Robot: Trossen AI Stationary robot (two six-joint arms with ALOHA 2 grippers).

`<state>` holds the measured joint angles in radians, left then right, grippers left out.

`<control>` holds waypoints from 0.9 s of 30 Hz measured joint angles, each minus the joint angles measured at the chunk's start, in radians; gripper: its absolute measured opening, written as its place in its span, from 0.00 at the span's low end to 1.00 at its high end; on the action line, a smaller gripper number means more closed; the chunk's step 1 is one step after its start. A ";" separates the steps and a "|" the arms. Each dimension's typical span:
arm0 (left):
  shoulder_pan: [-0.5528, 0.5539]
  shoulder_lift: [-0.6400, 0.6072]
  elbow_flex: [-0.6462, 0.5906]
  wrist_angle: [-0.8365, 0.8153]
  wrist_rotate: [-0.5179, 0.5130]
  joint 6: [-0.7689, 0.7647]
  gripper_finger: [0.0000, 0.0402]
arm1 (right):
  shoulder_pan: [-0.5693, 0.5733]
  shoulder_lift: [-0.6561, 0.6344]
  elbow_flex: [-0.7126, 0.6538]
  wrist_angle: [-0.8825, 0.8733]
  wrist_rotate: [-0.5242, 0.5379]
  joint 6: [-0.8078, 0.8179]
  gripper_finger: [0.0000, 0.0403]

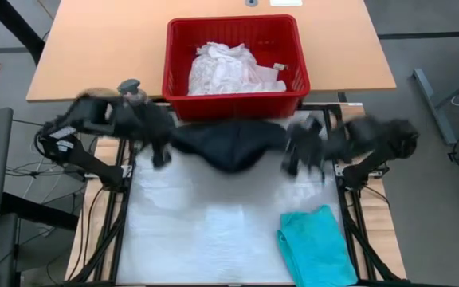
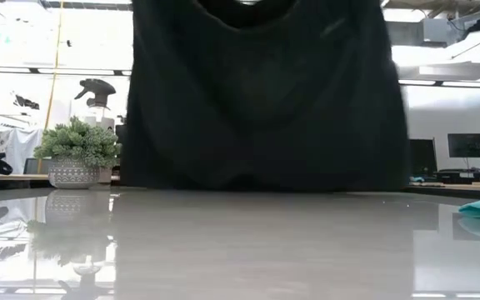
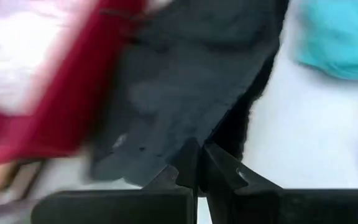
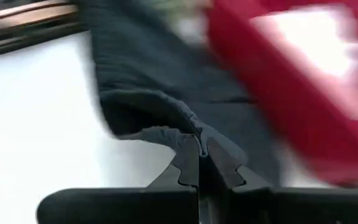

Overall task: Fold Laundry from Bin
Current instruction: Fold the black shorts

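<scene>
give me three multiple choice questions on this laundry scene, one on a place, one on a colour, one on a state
1. Where does the folded teal garment lie?
A. in the red slotted plastic bin
B. on the white table surface, toward the right arm's side
C. over the left arm

2. What colour is the cloth left in the red slotted plastic bin?
A. white
B. yellow
C. black

3. How is the black garment held?
A. lying loose, untouched
B. by one gripper only
C. stretched between both shut grippers

Answers:
1 B, the high view shows it on the table.
2 A, white laundry fills it.
3 C, the left gripper and right gripper each pinch an edge.
</scene>
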<state>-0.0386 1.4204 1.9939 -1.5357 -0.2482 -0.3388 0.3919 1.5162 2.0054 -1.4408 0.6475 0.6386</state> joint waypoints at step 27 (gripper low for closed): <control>-0.437 0.001 -0.859 0.515 0.660 -0.319 0.00 | 0.300 0.497 -0.079 0.358 -0.617 -0.123 0.33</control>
<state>-0.4752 1.4216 1.1347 -1.0203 0.4122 -0.6582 0.6915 2.0134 1.9260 -1.0827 0.0307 0.5159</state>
